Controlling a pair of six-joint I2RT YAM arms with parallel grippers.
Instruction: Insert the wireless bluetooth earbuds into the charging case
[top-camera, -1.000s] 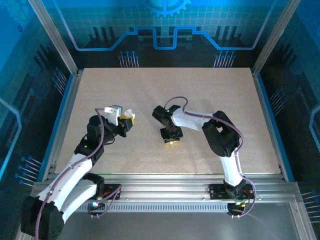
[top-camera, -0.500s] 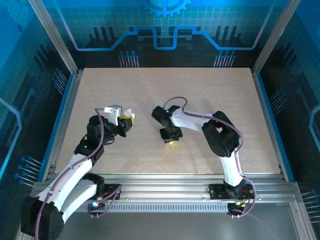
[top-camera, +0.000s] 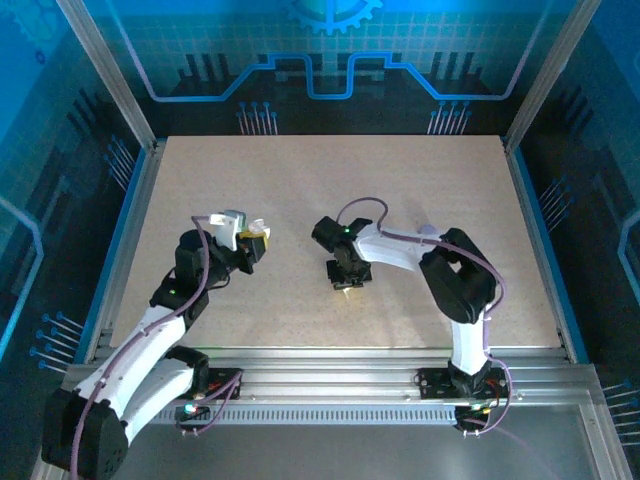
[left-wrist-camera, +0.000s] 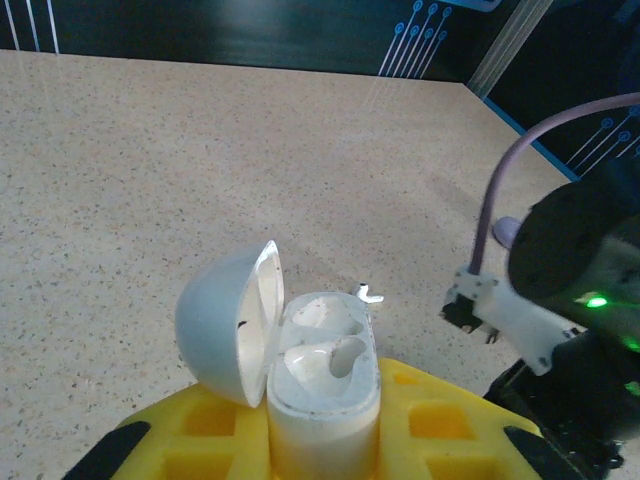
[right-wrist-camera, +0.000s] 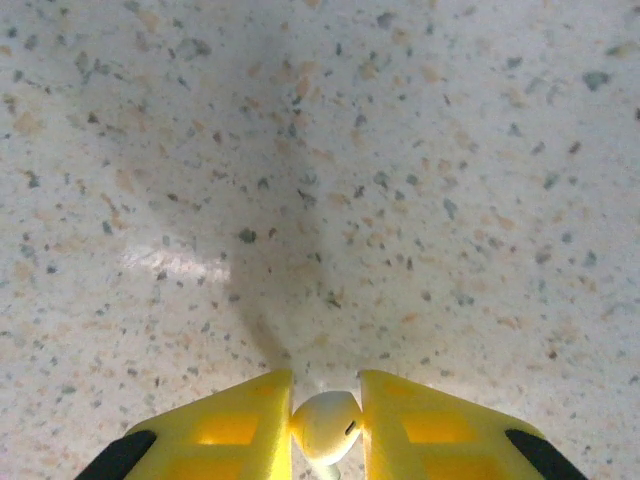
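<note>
We pinch the tiny glossy white earbud (right-wrist-camera: 327, 425) in right fingers (right-wrist-camera: 425, 428); it looks light and slippery. Left fingers (left-wrist-camera: 432, 425) clamp the open white charging case (left-wrist-camera: 322, 385) low.

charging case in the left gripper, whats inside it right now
The charging case is open, its lid swung left, showing two white moulded wells. Whether one is already filled is unclear: everything is white, and the rim covers the well bottoms.

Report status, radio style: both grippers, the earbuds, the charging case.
Left gripper shut on charging case, lid open. Right gripper shut on one earbud, close to table. Small white bit on table beyond case, unidentified.
</note>
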